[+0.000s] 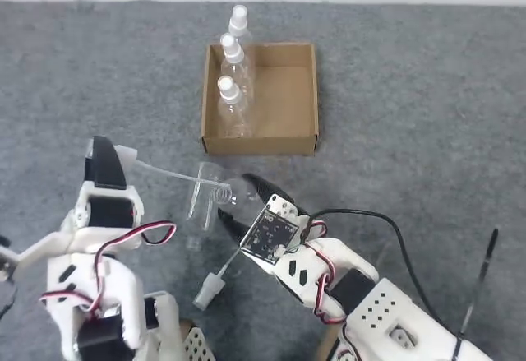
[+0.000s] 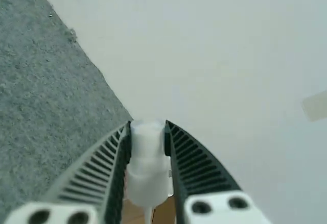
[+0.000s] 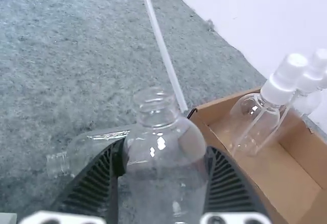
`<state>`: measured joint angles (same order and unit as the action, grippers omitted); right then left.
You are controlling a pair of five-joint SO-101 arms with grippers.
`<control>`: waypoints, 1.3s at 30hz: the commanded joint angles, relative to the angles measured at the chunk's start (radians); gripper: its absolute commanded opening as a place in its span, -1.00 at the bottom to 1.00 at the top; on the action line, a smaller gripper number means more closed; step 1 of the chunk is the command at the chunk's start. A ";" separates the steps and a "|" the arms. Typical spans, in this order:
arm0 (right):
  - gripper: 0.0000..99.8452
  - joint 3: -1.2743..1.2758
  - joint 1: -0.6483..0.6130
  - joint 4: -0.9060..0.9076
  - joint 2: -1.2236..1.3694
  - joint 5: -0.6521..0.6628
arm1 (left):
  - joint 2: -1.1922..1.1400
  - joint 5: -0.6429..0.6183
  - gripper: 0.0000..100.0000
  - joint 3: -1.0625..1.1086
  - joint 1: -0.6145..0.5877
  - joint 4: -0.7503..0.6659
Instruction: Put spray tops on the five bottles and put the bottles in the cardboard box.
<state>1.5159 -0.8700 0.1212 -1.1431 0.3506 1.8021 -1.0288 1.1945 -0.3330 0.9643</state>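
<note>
Right end effector's (image 1: 234, 197) bottle (image 3: 164, 152) near box (image 1: 259, 142)

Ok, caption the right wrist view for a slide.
Right gripper holds an open bottle; a tube ends beside its neck, box behind.

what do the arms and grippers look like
Left arm and right arm: white shells, black motors, looping red, white and black wires. Left gripper and right gripper have black ribbed fingers. The right wrist carries a dark circuit board and black cable.
</note>
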 commanded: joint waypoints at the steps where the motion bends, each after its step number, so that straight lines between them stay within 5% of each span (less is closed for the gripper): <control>1: -0.99 -0.017 -0.001 -0.022 -0.039 0.017 | 0.023 0.012 -0.97 -0.058 -0.003 0.002; 22: -0.99 -0.025 0.031 -0.024 -0.041 0.017 | 0.023 0.011 -0.97 -0.099 -0.063 0.072; 39: -0.99 -0.023 0.031 -0.024 -0.041 0.023 | 0.023 0.051 -0.97 0.021 0.051 -0.008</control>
<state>1.5159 -0.8485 0.1212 -1.1431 0.3506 1.8021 -0.9920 1.2221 -0.2839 0.9950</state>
